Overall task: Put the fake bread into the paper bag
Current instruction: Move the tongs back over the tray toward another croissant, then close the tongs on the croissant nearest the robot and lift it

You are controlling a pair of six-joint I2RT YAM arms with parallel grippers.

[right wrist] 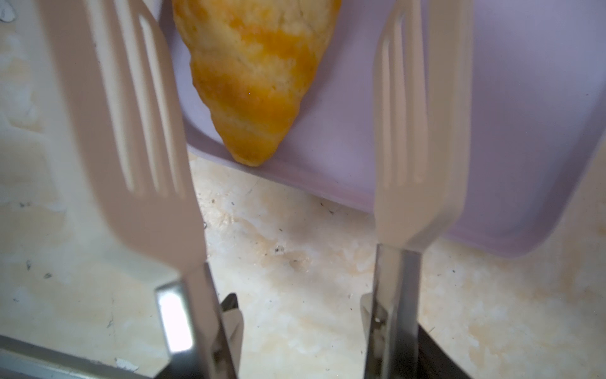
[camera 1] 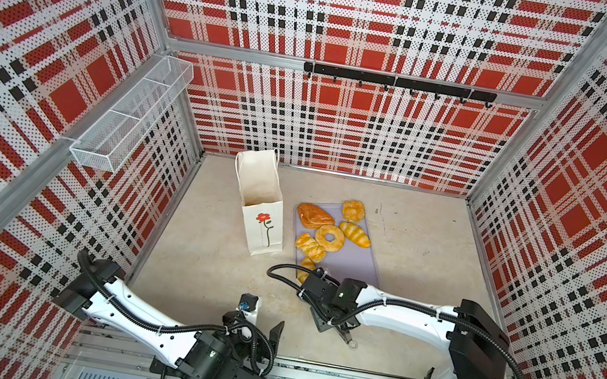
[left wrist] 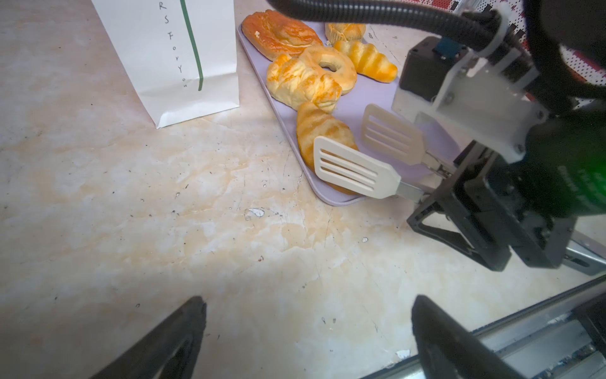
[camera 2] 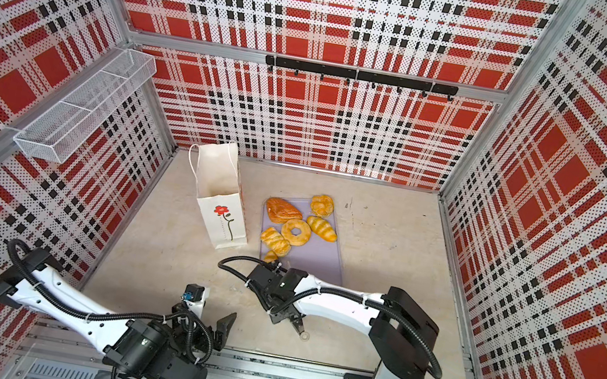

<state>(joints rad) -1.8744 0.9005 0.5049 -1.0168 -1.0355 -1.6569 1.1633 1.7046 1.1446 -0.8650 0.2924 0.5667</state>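
Left gripper (left wrist: 308,311) low over the table (camera 1: 202,274), jaws wide apart, holding nothing; right gripper (left wrist: 433,182) clamped on tongs (left wrist: 354,167), their slotted blades apart on either side of a croissant (left wrist: 323,137) at the near corner of the tray (camera 1: 356,263); doughnut (camera 1: 329,237) and four other pieces farther along it; paper bag (camera 1: 262,208) upright, open-mouthed, just left of the tray.

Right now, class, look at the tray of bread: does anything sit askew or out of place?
Nothing spilled or damaged. The ring doughnut crowds the flaky croissant, and the striped croissant lies with its tip against the tray rim at a corner.
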